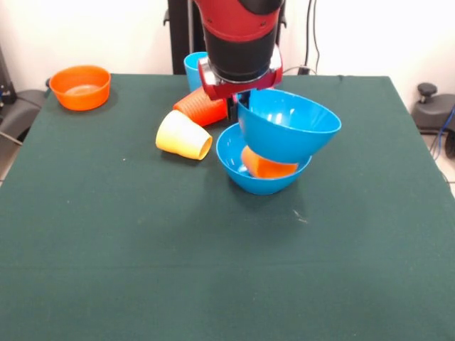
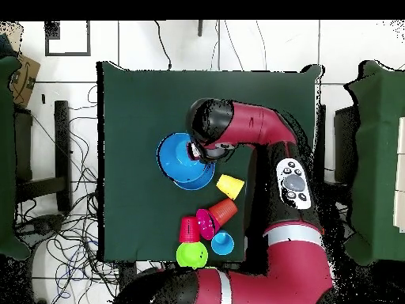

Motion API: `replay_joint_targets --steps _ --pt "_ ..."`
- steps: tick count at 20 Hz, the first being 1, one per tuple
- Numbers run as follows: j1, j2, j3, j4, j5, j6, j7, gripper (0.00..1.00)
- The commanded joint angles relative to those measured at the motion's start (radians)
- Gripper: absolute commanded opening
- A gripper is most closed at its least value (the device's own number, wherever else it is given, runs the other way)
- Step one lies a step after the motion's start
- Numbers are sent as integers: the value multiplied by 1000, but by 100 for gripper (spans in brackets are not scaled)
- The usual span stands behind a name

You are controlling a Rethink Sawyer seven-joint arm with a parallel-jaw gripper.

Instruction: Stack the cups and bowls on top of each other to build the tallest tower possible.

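The green table (image 1: 106, 234) carries everything, and near its middle the gripper (image 1: 242, 99) pinches the rim of a tilted upper blue bowl (image 1: 288, 128), which hangs over a lower blue bowl (image 1: 259, 177) holding an orange cup (image 1: 269, 167). Glossy, stiff and light, the upper bowl looks slippery, so its thin rim is the likeliest hold. Left of the lower bowl lie a yellow cup (image 1: 183, 135) and a red-orange cup (image 1: 202, 106); no writing is legible.
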State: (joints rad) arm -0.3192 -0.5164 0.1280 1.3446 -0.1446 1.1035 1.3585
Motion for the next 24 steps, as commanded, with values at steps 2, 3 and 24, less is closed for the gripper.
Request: replay_joint_targets --steps 2,3,24 --pt "-1 66 110 -22 -47 -154 -39 0" --pt "-8 67 119 -12 -37 -183 -38 0" --pt "-12 147 162 -30 -11 -301 32 0"
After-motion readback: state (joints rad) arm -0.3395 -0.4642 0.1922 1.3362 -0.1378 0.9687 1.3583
